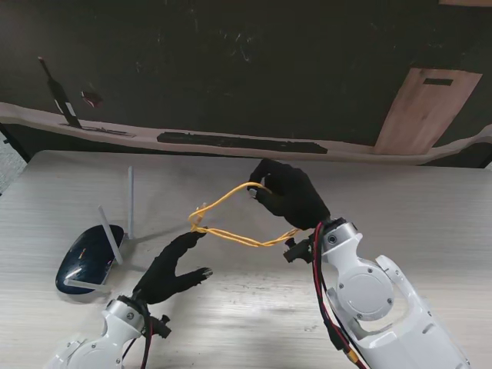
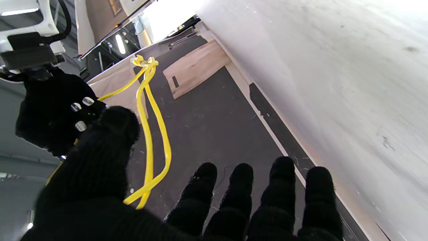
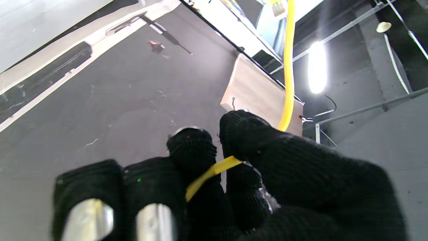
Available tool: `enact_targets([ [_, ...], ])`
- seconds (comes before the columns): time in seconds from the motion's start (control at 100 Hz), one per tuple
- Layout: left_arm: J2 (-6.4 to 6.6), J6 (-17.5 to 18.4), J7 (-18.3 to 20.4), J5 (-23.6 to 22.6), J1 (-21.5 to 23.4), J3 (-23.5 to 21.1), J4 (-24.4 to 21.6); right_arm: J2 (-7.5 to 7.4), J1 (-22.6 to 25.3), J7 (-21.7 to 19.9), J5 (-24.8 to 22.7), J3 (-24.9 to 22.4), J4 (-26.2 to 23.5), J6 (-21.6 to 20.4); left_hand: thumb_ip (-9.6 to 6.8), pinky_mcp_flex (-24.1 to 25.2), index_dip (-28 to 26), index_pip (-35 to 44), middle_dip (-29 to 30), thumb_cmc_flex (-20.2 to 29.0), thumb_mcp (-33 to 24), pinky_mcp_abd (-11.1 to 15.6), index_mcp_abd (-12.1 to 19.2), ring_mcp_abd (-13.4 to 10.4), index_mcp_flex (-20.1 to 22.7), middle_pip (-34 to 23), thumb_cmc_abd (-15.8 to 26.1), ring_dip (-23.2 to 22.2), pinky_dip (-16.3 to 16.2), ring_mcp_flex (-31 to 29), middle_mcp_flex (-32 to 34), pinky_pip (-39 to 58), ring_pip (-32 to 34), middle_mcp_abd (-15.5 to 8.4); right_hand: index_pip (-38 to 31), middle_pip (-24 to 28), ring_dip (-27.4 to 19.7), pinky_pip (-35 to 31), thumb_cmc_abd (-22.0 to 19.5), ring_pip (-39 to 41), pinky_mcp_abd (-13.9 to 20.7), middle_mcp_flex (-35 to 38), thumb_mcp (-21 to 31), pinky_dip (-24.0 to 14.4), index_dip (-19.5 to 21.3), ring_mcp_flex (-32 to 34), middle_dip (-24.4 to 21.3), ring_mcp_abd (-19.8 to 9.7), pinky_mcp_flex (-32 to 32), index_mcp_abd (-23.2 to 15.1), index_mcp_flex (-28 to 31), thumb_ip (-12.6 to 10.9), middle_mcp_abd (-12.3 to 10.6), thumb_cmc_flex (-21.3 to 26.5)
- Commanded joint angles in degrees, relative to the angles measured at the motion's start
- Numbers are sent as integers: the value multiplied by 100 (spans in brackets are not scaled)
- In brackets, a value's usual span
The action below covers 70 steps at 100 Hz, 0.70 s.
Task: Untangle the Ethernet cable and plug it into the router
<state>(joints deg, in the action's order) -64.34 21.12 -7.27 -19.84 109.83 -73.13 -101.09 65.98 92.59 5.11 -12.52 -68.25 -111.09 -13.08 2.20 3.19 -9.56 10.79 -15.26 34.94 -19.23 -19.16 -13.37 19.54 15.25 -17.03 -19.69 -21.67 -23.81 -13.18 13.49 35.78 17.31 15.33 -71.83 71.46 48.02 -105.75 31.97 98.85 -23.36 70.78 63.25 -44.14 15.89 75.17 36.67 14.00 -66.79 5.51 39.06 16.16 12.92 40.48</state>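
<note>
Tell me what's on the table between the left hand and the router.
Nothing: in the stand view only bare table separates the left hand from the router. The yellow Ethernet cable hangs on the other side.
</note>
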Motion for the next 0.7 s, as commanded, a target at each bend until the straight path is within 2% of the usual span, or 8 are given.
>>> enact_targets([
  [0.0,-42,58,259,161,-141,96,-23,-14,114,-184,104,63,-159,-65,-31,134,139,-204,202,-83,-182,278,59,-292,-398,243,-169,124,139,239,-244,-203,-143,-138,-187,508,31,-1423,-308,297,472,514,-146,59,189,-56,117,-284,-136,123,247,10,754,-13],
  [0.07,-33,67,333,228,-260,229,-19,-29,168,-285,272,93,-239,-56,14,127,275,-407,389,-157,-362,323,47,-344,-627,537,-296,201,215,366,-305,-417,-234,-107,-185,500,15,-1423,-305,289,468,506,-152,101,191,-55,115,-283,-132,122,248,10,752,-8],
  [0.14,-31,115,371,320,-375,364,0,-37,216,-356,415,129,-301,-22,69,120,462,-783,483,-192,-661,378,79,-392,-654,698,-513,260,266,443,-352,-615,-278,-78,-184,489,1,-1423,-310,287,457,491,-159,137,192,-56,111,-268,-128,122,249,8,761,1],
  [0.18,-15,204,460,404,-435,419,17,-41,235,-377,449,150,-318,-6,145,96,458,-927,510,-270,-1013,441,127,-429,-660,771,-676,320,313,471,-368,-777,-332,-95,-184,487,-8,-1423,-312,285,449,494,-163,159,193,-57,111,-261,-127,122,249,8,765,0],
  [0.27,43,389,721,542,-518,492,22,-41,256,-380,471,193,-323,4,207,87,390,-991,526,-254,-1340,590,179,-492,-658,837,-866,395,408,510,-390,-1017,-397,-122,-183,485,-22,-1423,-314,278,441,493,-165,188,193,-55,111,-279,-125,122,249,5,767,3],
  [0.43,113,603,922,512,-507,517,-57,-17,221,-327,513,274,-250,57,292,2,215,-762,485,-183,-1886,814,173,-554,-632,694,-1092,509,578,458,-344,-1233,-389,-155,-179,479,-56,-1423,-303,278,429,486,-161,253,193,-56,110,-274,-123,115,247,3,766,2],
  [0.56,138,735,973,468,-449,490,-119,17,173,-260,645,342,-171,117,287,-31,128,-411,343,-180,-1893,871,190,-552,-527,422,-1026,547,665,354,-270,-1147,-320,-178,-178,474,-65,-1423,-299,280,427,480,-158,262,194,-57,109,-264,-123,116,247,1,772,12],
  [0.69,125,1007,950,738,-460,571,-99,43,125,-210,715,432,-87,161,289,-36,29,-16,143,-162,-1991,892,311,-572,-348,77,-1074,552,718,204,-196,-911,-222,-235,-176,473,-74,-1423,-301,279,426,479,-160,267,193,-58,108,-259,-124,117,243,3,775,9],
])
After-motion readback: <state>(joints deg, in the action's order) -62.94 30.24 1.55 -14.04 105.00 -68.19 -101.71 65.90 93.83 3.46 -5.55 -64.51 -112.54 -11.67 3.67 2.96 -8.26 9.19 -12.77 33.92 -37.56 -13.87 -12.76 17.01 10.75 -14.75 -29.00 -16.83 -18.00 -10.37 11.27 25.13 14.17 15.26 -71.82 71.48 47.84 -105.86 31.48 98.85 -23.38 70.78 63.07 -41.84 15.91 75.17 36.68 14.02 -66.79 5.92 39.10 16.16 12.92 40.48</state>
